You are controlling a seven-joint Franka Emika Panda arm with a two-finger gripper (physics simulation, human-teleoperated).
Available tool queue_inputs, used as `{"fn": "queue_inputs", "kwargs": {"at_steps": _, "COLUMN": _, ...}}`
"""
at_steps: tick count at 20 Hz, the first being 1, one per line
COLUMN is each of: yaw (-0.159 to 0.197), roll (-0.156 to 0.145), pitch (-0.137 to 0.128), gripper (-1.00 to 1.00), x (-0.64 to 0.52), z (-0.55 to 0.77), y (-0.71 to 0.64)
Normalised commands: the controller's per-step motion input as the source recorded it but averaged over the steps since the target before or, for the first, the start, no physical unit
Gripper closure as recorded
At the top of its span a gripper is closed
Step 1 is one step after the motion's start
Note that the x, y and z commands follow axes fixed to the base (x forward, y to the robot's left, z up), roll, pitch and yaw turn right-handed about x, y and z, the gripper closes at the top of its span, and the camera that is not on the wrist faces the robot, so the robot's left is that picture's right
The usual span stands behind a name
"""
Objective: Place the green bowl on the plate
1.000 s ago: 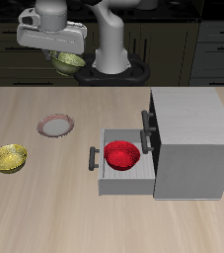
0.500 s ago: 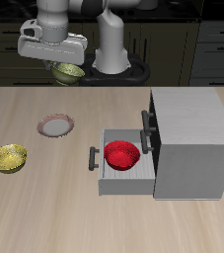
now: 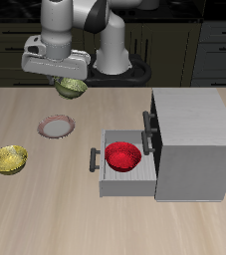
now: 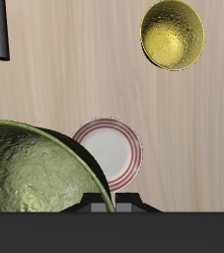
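Note:
My gripper (image 3: 65, 82) is shut on the rim of the green bowl (image 3: 73, 88) and holds it in the air above the back part of the table. The bowl fills much of the wrist view (image 4: 35, 173), olive and glossy. The plate (image 3: 56, 127), pale with a reddish-pink rim, lies flat on the table below and nearer the front edge than the bowl. In the wrist view the plate (image 4: 113, 150) shows partly behind the held bowl.
A brighter yellow bowl (image 3: 9, 159) sits on the table near the plate; it also shows in the wrist view (image 4: 173, 35). A grey cabinet (image 3: 194, 139) has its drawer (image 3: 119, 171) pulled open, with a red bowl (image 3: 122, 155) inside.
My gripper has come down and moved forward with the green bowl, closer to the spot above the plate. Nothing on the table has moved.

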Motion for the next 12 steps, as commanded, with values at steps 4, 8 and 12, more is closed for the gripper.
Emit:
{"fn": "queue_inputs", "kwargs": {"at_steps": 4, "yaw": 0.028, "roll": -0.006, "pitch": 0.024, "gripper": 1.00, "x": 0.03, "z": -0.29, "y": 0.03}}
{"fn": "queue_inputs", "kwargs": {"at_steps": 8, "yaw": 0.027, "roll": -0.010, "pitch": 0.024, "gripper": 1.00, "x": -0.05, "z": -0.25, "y": -0.07}}
{"fn": "queue_inputs", "kwargs": {"at_steps": 12, "yaw": 0.022, "roll": 0.009, "pitch": 0.000, "gripper": 1.00, "x": 0.04, "z": -0.15, "y": 0.06}}
